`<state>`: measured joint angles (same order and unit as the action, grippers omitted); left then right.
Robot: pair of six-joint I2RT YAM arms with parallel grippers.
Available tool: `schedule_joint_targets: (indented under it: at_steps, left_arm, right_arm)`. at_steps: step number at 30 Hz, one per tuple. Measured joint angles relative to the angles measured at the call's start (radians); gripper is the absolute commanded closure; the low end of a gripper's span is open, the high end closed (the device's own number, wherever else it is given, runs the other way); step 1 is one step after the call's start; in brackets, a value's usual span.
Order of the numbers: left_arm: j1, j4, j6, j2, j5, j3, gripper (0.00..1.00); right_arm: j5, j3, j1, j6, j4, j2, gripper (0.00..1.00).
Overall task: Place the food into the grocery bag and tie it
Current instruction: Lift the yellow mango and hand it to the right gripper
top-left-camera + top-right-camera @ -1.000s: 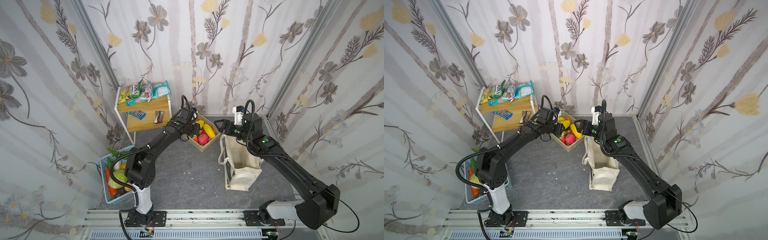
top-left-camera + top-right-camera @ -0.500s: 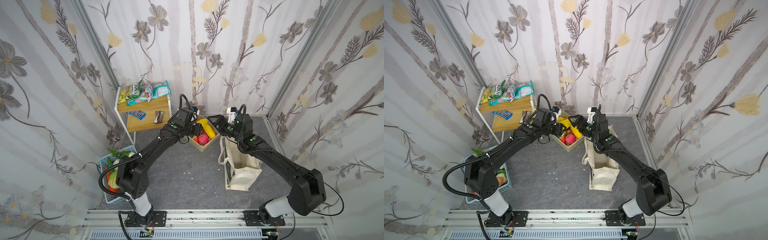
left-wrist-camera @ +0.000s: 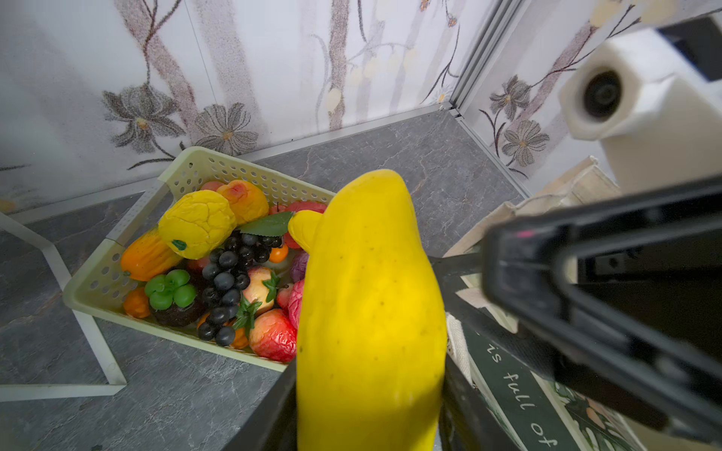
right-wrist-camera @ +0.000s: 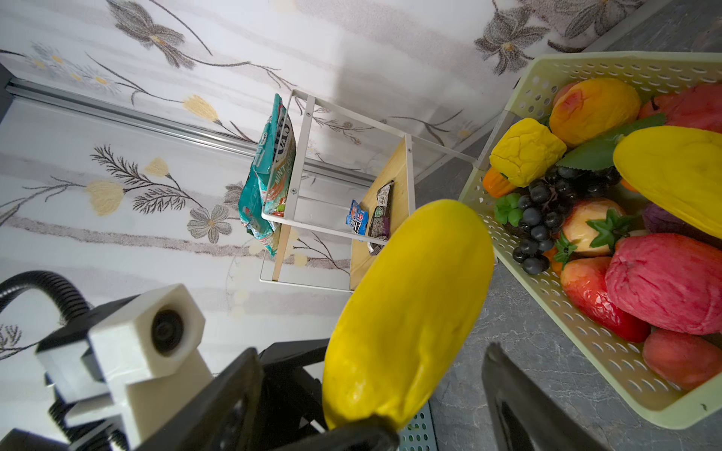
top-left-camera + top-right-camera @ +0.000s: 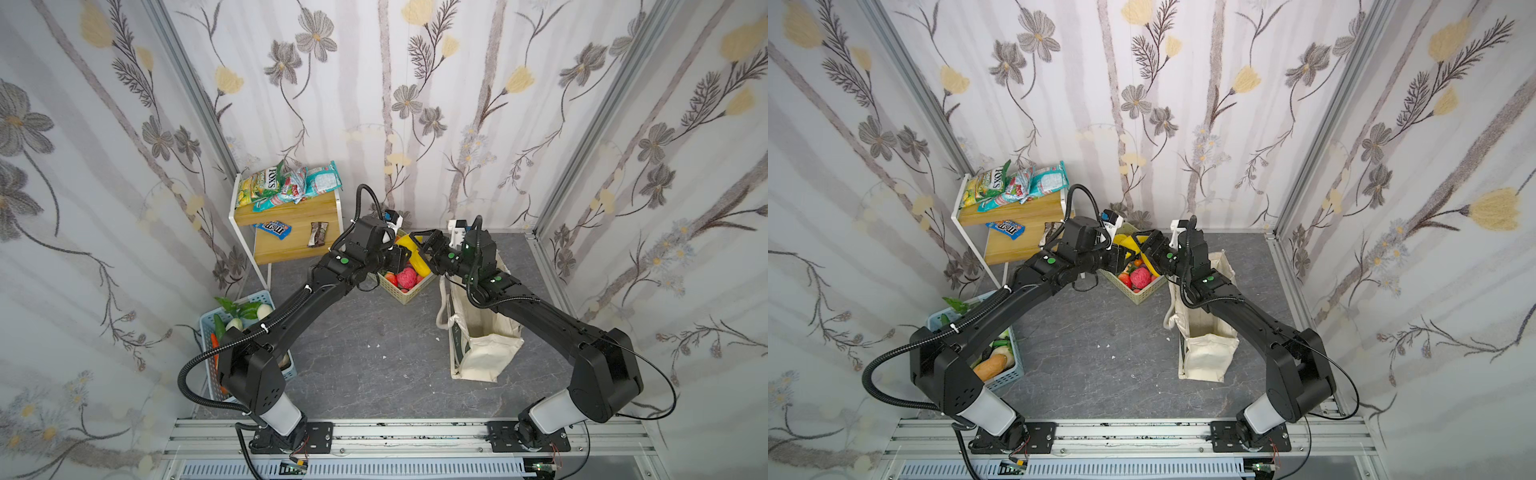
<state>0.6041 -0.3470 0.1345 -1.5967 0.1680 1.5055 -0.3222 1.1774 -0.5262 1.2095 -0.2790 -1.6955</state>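
Top views both show the left arm [image 5: 291,309] and right arm [image 5: 540,309] meeting over the beige basket [image 5: 402,296] of fruit [image 5: 406,276], the grocery bag [image 5: 484,353] standing just beside it under the right arm. Left wrist view adds what they hide: the left fingers [image 3: 269,421] clamp a yellow mango [image 3: 371,312] beside the basket. Right wrist view shows the right fingers [image 4: 515,402] spread wide around that mango's end; whether they touch it I cannot tell. Grey stone-look table [image 5: 365,345], a wooden shelf [image 5: 291,212] with snack packets [image 5: 291,189] in the corner, floral wallpaper [image 5: 374,83] all round.
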Motion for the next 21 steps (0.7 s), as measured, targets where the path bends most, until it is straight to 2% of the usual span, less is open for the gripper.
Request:
schedule_joint_targets:
  at_steps: [9, 21]
  left_arm:
    - [0.022, 0.016, -0.003, 0.034, 0.001, -0.034, 0.49]
    - [0.032, 0.032, -0.003, 0.04, 0.004, -0.043, 0.49]
  right_arm:
    - [0.01, -0.007, -0.013, 0.08, -0.048, -0.036, 0.16]
    - [0.006, -0.036, -0.033, 0.145, -0.128, -0.051, 0.36]
